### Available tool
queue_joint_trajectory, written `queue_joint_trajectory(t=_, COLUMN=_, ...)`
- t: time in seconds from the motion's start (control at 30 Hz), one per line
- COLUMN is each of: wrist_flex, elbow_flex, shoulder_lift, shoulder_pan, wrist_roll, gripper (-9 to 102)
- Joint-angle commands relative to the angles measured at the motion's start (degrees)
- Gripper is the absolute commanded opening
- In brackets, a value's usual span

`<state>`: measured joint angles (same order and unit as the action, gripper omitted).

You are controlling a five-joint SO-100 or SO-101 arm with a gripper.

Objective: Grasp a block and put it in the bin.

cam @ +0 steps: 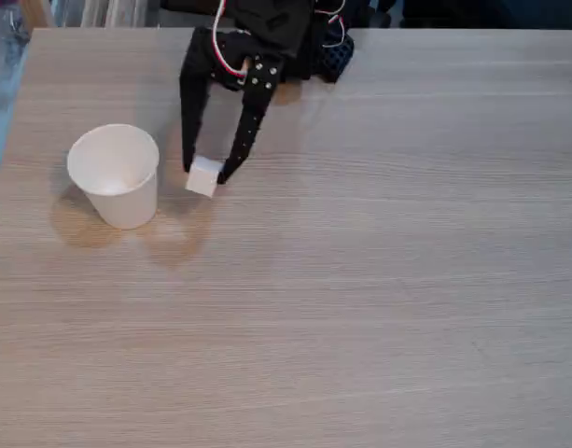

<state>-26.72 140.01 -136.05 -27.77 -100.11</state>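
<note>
In the fixed view the tiny white block [203, 175] sits between the two black fingers of my gripper [207, 172], which reaches down from the top of the picture. Both fingertips press against the block's sides, so the gripper is shut on it. The block hangs above the table. The bin, a white paper cup [116, 175], stands upright and empty just left of the gripper, about a block's width from the left finger.
The wooden table [360, 308] stretches wide and bare to the right and toward the front. The arm's black base with red and white wires [304, 42] stands at the back edge. The table's left edge runs close to the left of the cup.
</note>
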Motion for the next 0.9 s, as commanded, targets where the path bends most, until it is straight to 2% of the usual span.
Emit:
queue_joint_trajectory(t=0.0, wrist_flex=-0.7, elbow_flex=-5.54, shoulder_lift=1.23, shoulder_pan=-0.7, wrist_roll=-0.44, gripper=10)
queue_joint_trajectory(t=0.33, wrist_flex=-0.53, elbow_flex=-13.71, shoulder_lift=7.91, shoulder_pan=-4.04, wrist_roll=-0.79, gripper=10)
queue_joint_trajectory(t=0.87, wrist_flex=-4.04, elbow_flex=-17.67, shoulder_lift=12.92, shoulder_pan=-14.41, wrist_roll=-0.97, gripper=10)
